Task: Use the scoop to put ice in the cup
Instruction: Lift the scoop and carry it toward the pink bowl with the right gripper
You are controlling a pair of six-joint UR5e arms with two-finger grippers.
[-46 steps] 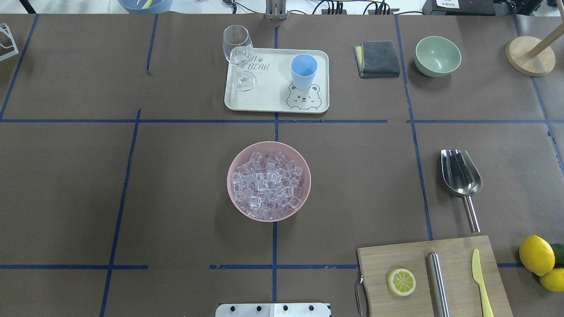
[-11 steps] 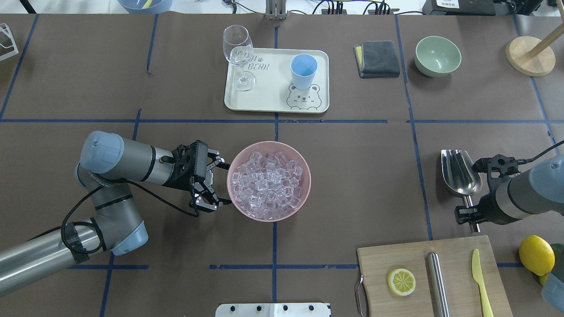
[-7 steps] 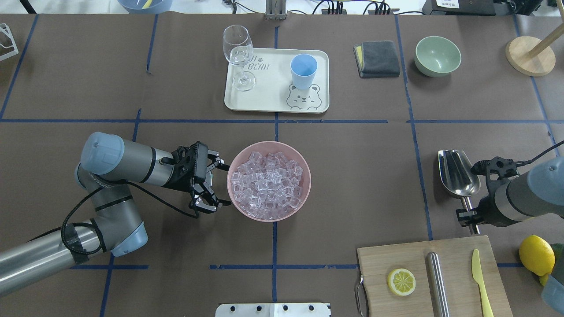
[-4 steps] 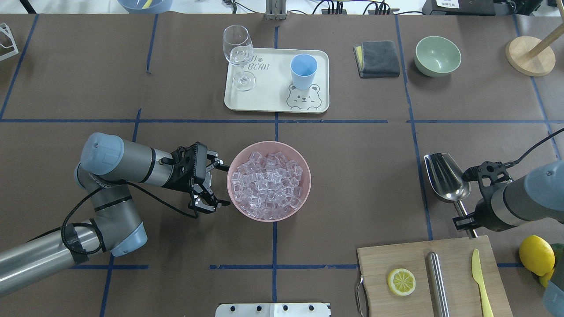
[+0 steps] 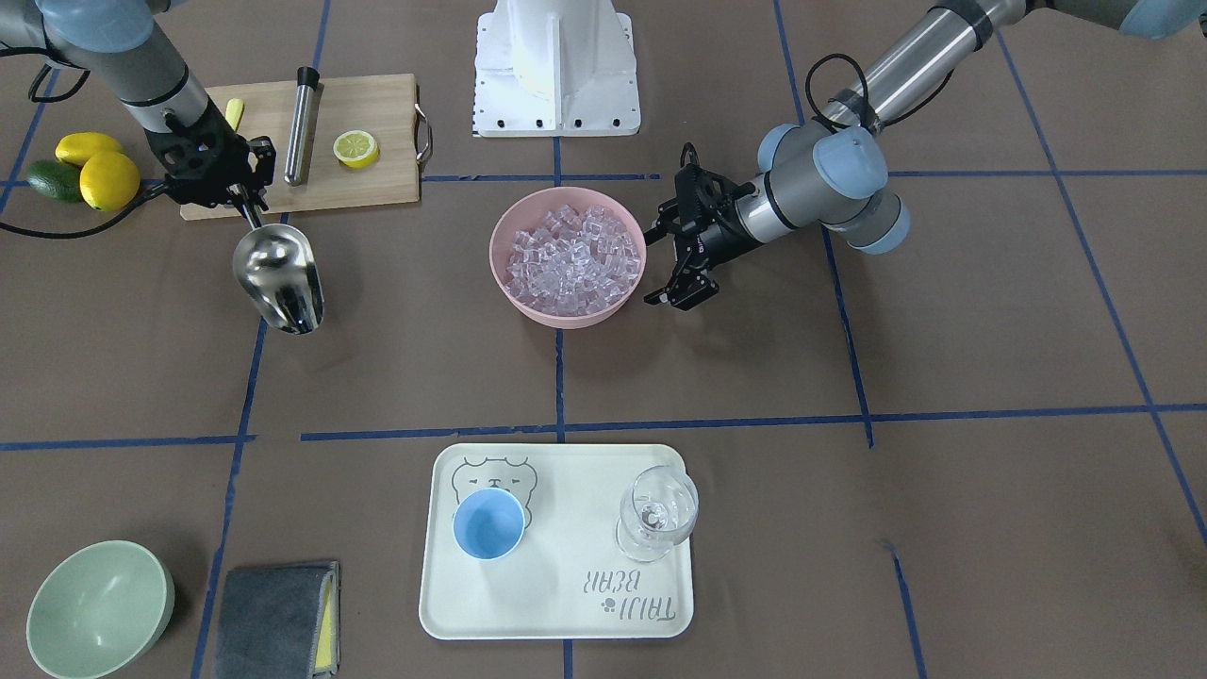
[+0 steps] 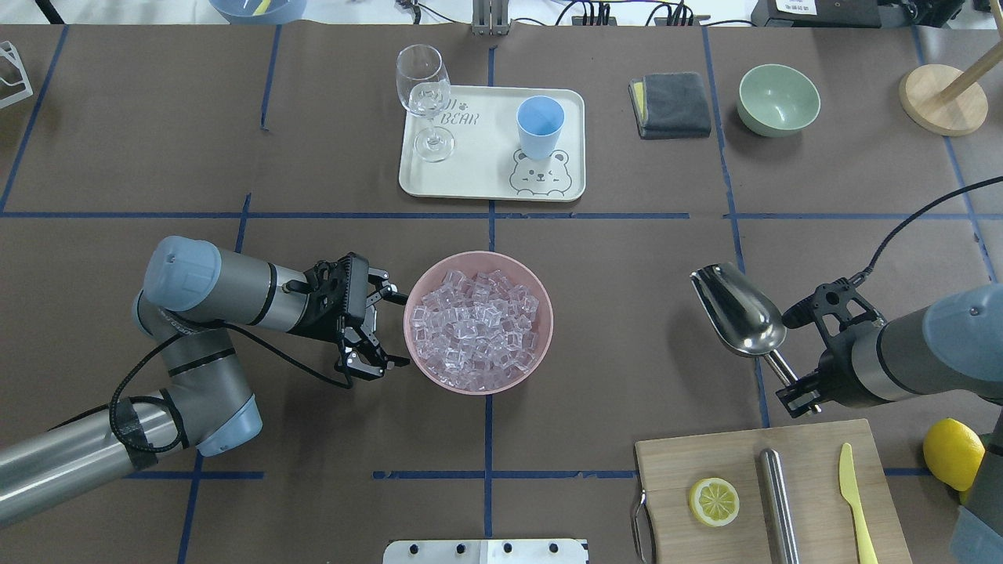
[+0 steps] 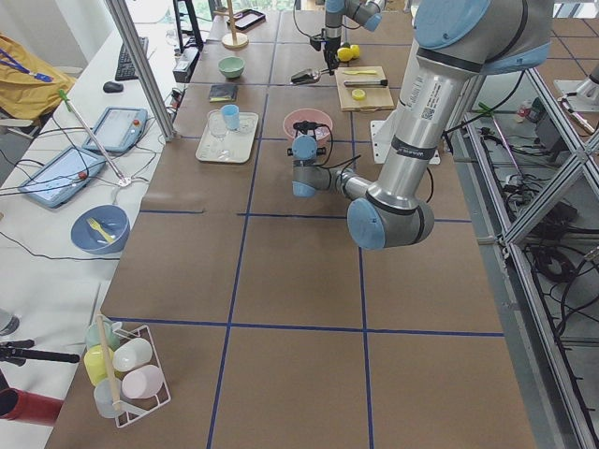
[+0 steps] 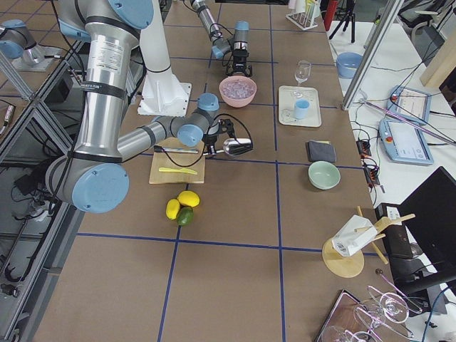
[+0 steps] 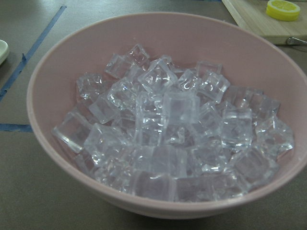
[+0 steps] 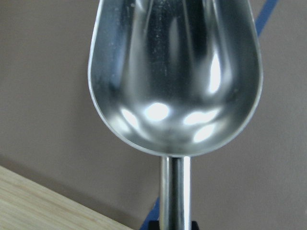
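Pink bowl (image 6: 478, 388): sitting mid-table, holding heaped ice (image 6: 474, 329).
Cup (image 6: 540, 125): standing on the tray (image 6: 486, 176) beside the wine glass (image 6: 424, 98), showing bare blue inside.
Scoop (image 6: 736, 309): being held right of the bowl, trough showing bare metal.
Right gripper (image 6: 798, 389): clamping the scoop's handle.
Left gripper (image 6: 392, 329): gaping wide beside the bowl's rim.

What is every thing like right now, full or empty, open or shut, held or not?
scoop: empty, handle held by the right gripper.
right gripper: jaws shut on the scoop.
left gripper: jaws open, beside the pink bowl.
ice: piled in the pink bowl.
cup: upright, empty, on the tray.
wine glass: upright on the tray.
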